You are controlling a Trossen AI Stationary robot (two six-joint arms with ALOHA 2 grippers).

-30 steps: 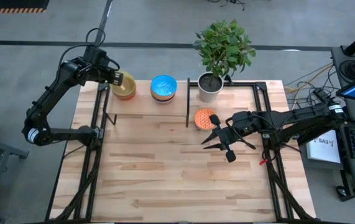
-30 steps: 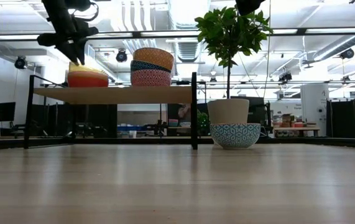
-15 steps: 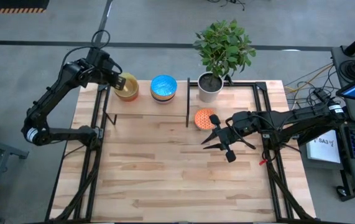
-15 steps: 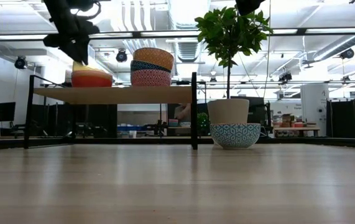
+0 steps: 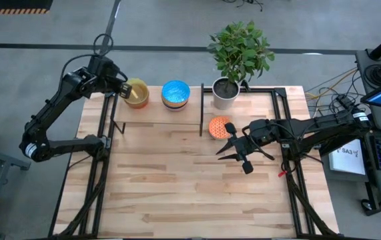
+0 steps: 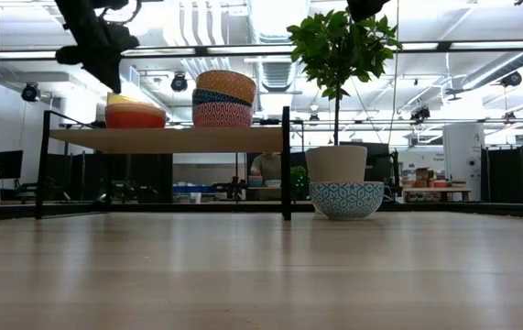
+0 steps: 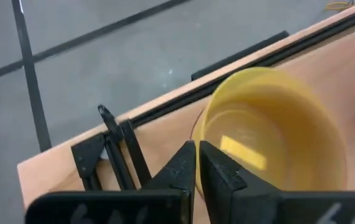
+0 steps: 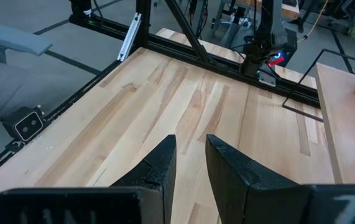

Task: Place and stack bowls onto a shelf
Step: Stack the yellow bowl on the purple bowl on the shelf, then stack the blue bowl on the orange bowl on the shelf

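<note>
A yellow bowl (image 5: 137, 93) sits nested in a red-orange bowl (image 6: 134, 118) at the left end of the shelf (image 6: 169, 138). Beside them on the shelf stands a second stack of patterned bowls (image 6: 223, 99), a light blue one (image 5: 175, 93) on top. Another bowl (image 5: 221, 127), blue-patterned outside (image 6: 346, 199), rests on the tabletop just right of the shelf. My left gripper (image 7: 197, 149) is shut and empty, hovering just left of the yellow bowl's rim (image 7: 205, 124) and above the shelf. My right gripper (image 5: 226, 149) hangs open over the table's middle, holding nothing.
A white plant pot (image 5: 225, 93) with a leafy plant stands behind the bowl on the table. Black shelf posts (image 6: 286, 163) rise from the tabletop. Bare wood (image 5: 177, 193) stretches toward the near edge. A person's leg (image 8: 15, 87) shows beyond the table's edge.
My left gripper has barely moved and is still at the yellow bowl's rim. The yellow and red-orange stack has slid slightly rightward along the shelf and rests there.
</note>
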